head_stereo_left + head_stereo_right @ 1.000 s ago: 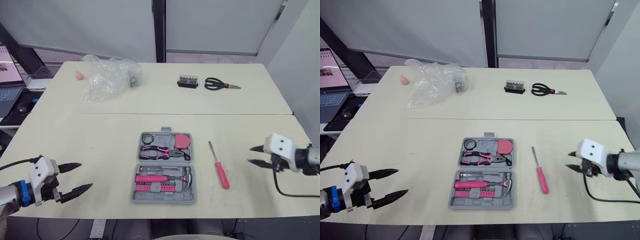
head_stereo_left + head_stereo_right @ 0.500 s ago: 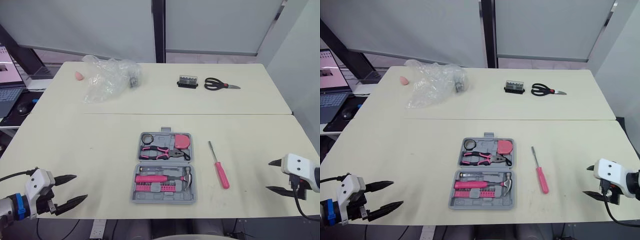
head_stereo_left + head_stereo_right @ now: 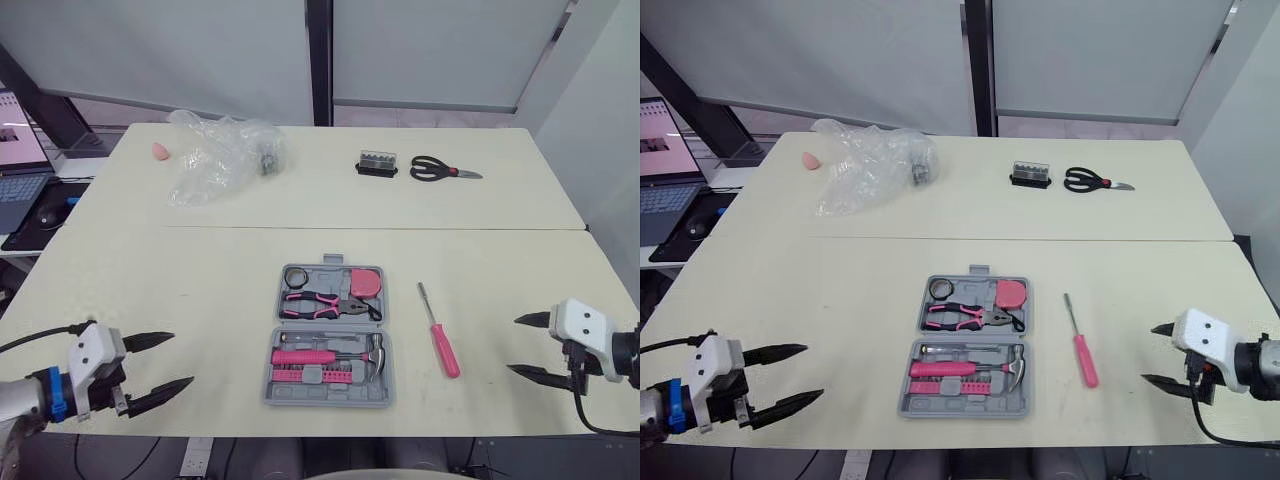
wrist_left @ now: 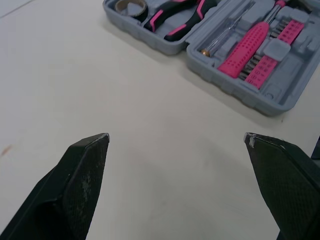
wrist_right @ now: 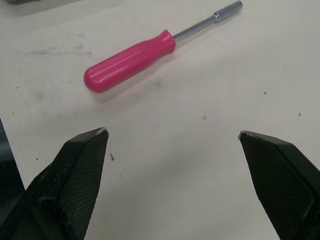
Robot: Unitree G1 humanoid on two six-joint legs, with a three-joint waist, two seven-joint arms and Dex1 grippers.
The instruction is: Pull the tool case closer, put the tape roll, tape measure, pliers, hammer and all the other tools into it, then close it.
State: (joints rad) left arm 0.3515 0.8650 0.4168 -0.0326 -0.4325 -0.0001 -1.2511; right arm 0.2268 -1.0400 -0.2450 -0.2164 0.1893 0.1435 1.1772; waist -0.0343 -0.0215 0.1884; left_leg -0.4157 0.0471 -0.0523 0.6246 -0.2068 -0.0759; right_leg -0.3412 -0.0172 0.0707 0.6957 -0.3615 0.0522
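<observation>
The pink-handled screwdriver (image 3: 437,330) lies on the table (image 3: 220,290) between the open tool case (image 3: 326,398) and the right gripper (image 3: 514,345), just beside the case's right wall and apart from the gripper's tips. Its long axis runs away from the robot with a slight lean: the fat handle is at the near end and the bare shaft points toward the far side. It lies roughly crosswise to the right gripper's line of reach, so the right arm looks the natural one to take it. That gripper's 2 fingers are spread wide and hold nothing, and so are those of the left gripper (image 3: 182,358), which hovers near the front edge, well apart from the case's left side. The case sits close to the front edge, with the tape roll (image 3: 295,276), tape measure (image 3: 364,283), pliers (image 3: 325,303) and hammer (image 3: 330,355) already seated in it. Bare tabletop surrounds the screwdriver on 3 sides. The scissors (image 3: 443,169) and the black bit holder (image 3: 376,163) lie far back on the table, a long reach for either arm.
</observation>
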